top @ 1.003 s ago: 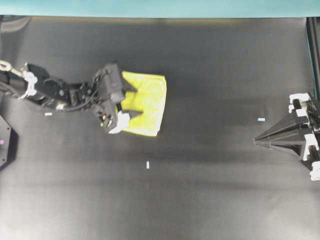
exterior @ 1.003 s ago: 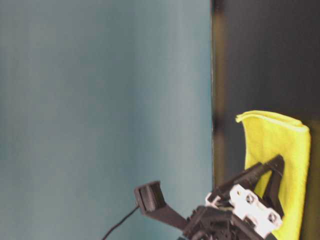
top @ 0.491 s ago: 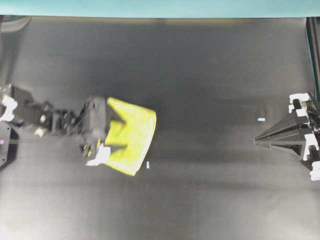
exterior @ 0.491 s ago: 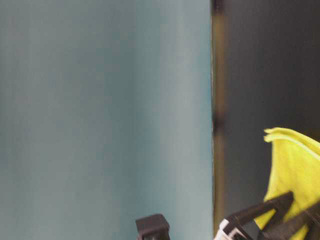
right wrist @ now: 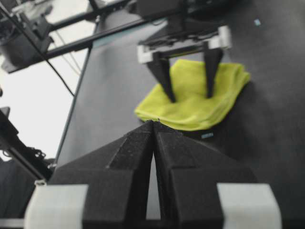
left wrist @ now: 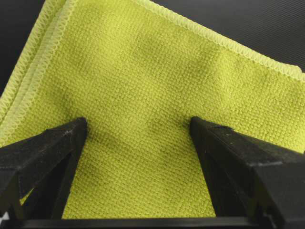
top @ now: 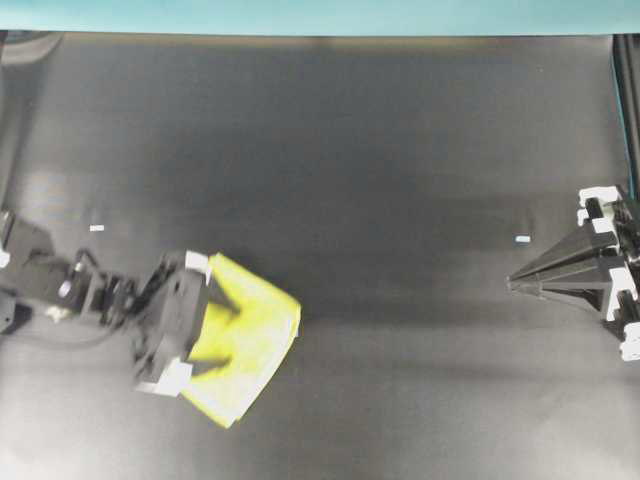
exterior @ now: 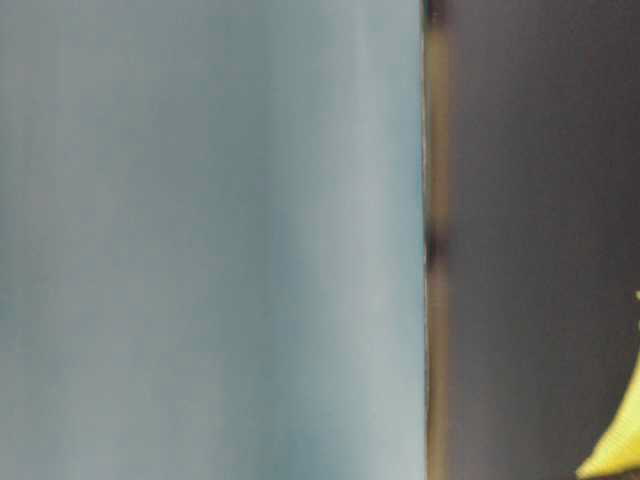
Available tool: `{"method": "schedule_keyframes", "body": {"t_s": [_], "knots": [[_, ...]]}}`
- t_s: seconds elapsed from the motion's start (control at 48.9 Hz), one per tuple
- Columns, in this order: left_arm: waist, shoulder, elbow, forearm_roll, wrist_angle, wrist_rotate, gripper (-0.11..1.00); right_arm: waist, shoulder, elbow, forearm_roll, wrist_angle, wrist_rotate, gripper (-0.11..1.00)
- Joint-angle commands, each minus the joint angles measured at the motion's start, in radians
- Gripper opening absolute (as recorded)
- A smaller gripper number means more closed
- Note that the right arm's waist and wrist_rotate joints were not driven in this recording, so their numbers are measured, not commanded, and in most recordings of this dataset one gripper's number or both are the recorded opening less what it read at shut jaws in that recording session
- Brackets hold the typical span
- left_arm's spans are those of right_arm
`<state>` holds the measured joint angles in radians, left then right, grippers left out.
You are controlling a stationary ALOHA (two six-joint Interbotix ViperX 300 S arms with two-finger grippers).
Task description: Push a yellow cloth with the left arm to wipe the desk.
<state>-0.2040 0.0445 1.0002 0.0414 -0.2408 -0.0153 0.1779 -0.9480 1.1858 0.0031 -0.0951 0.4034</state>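
Note:
The yellow cloth (top: pixel 258 335) lies flat on the black desk (top: pixel 350 150) at the lower left of the overhead view. My left gripper (top: pixel 228 337) is open, with both fingertips pressed down on the cloth and well apart. The left wrist view shows the cloth (left wrist: pixel 152 71) filling the frame, with the gripper (left wrist: pixel 138 123) resting on its weave. The right wrist view shows the same cloth (right wrist: pixel 195 95) under the left gripper (right wrist: pixel 189 97). My right gripper (top: pixel 510 285) is shut and empty at the right edge, also seen in its own wrist view (right wrist: pixel 153 123). A corner of the cloth (exterior: pixel 615 450) shows in the table-level view.
A teal edge strip (top: pixel 300 15) runs along the far side of the desk. Small white marks lie on the desk at the left (top: pixel 96 228) and the right (top: pixel 522 239). A dark rail runs down the right edge (top: pixel 628 110).
My left gripper has slid the cloth down and to the left in the overhead view, and the cloth has turned a little. The right arm has not moved.

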Motion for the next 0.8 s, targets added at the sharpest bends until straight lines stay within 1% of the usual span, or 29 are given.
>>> {"method": "schedule_keyframes", "body": {"t_s": [0.0,0.143,0.409,0.532,0.778], "knots": [[-0.058,-0.026,0.006,0.002,0.029,0.000,0.86,0.000,0.006,-0.006,0.002,-0.011,0.000,0.00],[-0.135,-0.058,0.009,0.003,0.075,0.000,0.86,0.000,0.006,-0.008,0.002,-0.011,0.002,0.00],[-0.249,-0.104,0.015,0.003,0.094,-0.011,0.86,0.000,0.000,-0.008,0.000,-0.020,0.000,0.00],[-0.252,-0.106,0.020,0.002,0.100,-0.031,0.86,0.000,0.002,-0.008,0.000,-0.021,0.000,0.00],[-0.250,-0.110,0.014,0.002,0.103,-0.021,0.86,0.000,0.000,-0.008,0.000,-0.031,0.002,0.00]]}}
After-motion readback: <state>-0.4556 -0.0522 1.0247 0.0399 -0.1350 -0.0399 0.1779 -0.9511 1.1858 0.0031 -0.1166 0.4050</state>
